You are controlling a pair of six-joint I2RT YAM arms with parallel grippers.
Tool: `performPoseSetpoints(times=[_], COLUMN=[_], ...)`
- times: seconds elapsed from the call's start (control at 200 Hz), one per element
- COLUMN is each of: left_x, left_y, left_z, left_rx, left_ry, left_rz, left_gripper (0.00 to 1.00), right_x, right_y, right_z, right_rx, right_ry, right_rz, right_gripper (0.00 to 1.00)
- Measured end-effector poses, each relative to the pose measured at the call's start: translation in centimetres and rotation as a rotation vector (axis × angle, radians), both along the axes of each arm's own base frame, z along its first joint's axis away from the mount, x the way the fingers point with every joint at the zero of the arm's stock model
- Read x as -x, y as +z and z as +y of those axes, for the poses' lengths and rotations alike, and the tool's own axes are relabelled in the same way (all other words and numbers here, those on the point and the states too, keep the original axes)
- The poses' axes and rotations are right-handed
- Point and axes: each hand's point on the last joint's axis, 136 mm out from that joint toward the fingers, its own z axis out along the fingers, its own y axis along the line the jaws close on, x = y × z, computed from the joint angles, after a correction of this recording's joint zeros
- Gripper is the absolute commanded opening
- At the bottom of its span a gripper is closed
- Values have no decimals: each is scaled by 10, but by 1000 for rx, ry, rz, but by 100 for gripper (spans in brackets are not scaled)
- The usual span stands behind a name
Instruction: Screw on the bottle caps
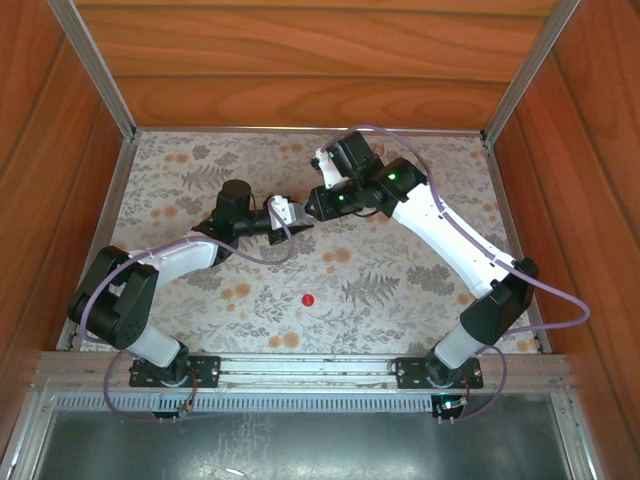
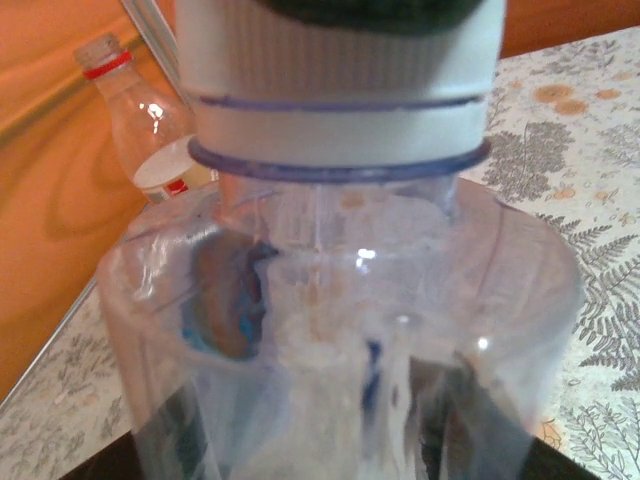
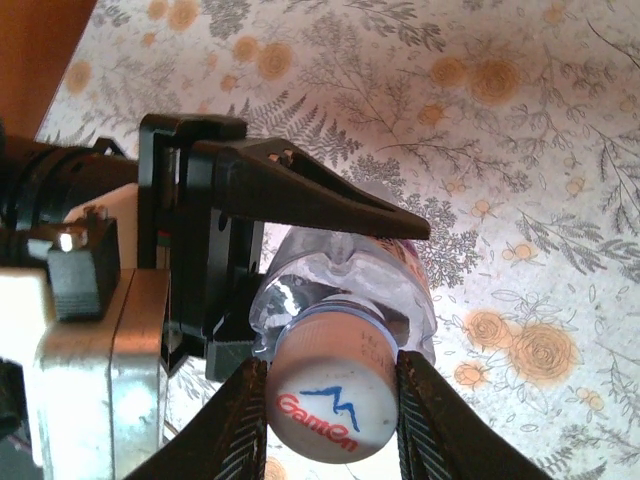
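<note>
Screwing white cap onto plain bottle
Right hand pinches cap end-on; left hand clamps bottle, neck facing it.

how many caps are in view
2: the red cap lies loose on the table; the white cap is on the bottle, gripped by the right pincer. More may be hidden.
</note>
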Motion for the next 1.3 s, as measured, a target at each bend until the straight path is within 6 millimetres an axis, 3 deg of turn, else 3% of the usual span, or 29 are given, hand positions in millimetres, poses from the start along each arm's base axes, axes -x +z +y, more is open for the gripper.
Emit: performPoseSetpoints(times=[0.24, 0.355, 0.535, 0.819, 0.914, 1.114, 1.204, 1.299], left_x=[8, 13, 22, 25, 24, 19, 16, 11], left_y=[5, 10, 29, 31, 31, 33, 31, 31], left_z=[-2, -4, -10, -10, -11, -14, -14, -11], left_rx=[31, 60, 122, 148, 152, 163, 164, 170], left_ry=[-48, -74, -147, -169, -166, -159, -139, -110], left_rz=[40, 104, 193, 298, 325, 365, 384, 408], left_gripper=[48, 48, 50, 50, 51, 91, 100, 100], right_x=[3, 4, 6, -1, -2, -8, -14, -20], right_y=[7, 5, 11, 25, 25, 27, 20, 3], right_z=[4, 2, -1, 8, 8, 5, -5, -30], right_rx=[-9, -14, -69, -165, -164, -151, -128, -85], right_ry=[131, 170, 163, 146, 143, 114, 70, -8], right_rz=[-71, -134, -216, -294, -296, -320, -328, -312], right_gripper=[61, 67, 63, 29, 23, 19, 20, 19])
